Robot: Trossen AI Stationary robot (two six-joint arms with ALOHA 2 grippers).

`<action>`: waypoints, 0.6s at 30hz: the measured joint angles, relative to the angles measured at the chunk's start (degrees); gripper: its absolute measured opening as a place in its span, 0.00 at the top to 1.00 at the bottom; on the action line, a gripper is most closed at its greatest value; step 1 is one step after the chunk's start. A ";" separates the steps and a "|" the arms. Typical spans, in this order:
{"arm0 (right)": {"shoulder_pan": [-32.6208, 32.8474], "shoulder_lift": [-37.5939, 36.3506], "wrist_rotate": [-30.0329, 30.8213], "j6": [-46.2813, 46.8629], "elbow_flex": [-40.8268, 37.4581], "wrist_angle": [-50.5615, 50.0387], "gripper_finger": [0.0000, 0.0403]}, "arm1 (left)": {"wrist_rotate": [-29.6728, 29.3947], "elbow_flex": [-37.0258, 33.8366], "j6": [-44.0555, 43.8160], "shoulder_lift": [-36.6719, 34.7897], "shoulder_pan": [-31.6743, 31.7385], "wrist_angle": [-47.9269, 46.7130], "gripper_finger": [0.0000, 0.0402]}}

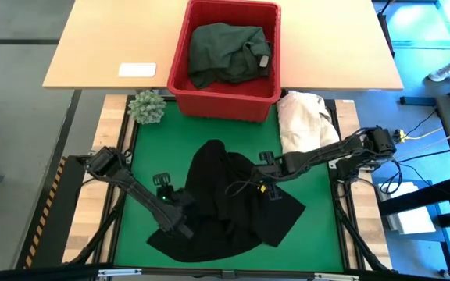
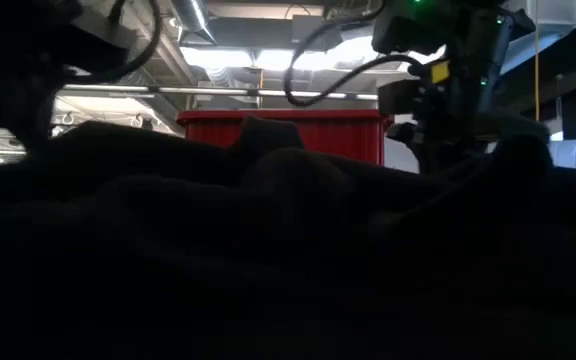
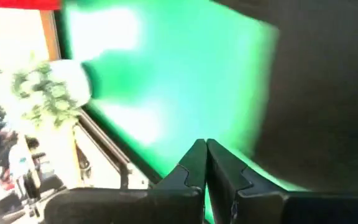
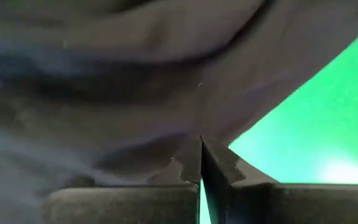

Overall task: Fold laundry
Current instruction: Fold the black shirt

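A black garment (image 1: 225, 199) lies crumpled on the green mat (image 1: 319, 234), and it fills the near ground of the low view (image 2: 268, 250). My left gripper (image 3: 205, 144) is shut with nothing in it. It hovers over bare mat at the garment's left edge (image 1: 176, 225), with the black cloth (image 3: 328, 93) beside it. My right gripper (image 4: 201, 140) is shut at the garment's upper middle (image 1: 260, 187). A dark green garment (image 1: 226, 51) lies bunched in the red basket (image 1: 180, 86) beyond the mat. My right gripper meets the black garment's raised cloth (image 4: 191, 118) with its shut fingertips, slanting steeply down from the table's right. Creases in the cloth run toward the tips. I cannot tell whether it has one layer or several. The rest of the garment lies on the mat.
A cream-white cloth heap (image 1: 303, 121) lies at the mat's far right corner. A small green plant (image 1: 147, 107) stands at the far left corner. A white flat object (image 1: 137, 69) rests on the wooden table behind. Bare mat shows to the left and right of the garment.
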 joint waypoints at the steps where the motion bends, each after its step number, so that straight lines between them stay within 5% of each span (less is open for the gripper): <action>1: 0.34 0.00 -1.84 0.17 0.00 -1.02 0.99 | -1.22 -0.33 0.39 -0.61 0.40 0.94 1.00; 6: 3.06 0.00 -9.39 0.34 -0.02 -4.74 0.99 | -5.03 0.15 -1.81 -2.95 2.18 0.65 1.00; 11: 6.46 -0.04 -9.98 0.41 -0.02 -7.17 0.99 | -5.65 3.56 -1.71 -5.30 0.86 3.77 1.00; 18: 7.41 -2.80 -7.46 1.60 -0.02 -6.78 0.99 | -5.39 7.99 8.37 -5.97 -5.10 24.34 1.00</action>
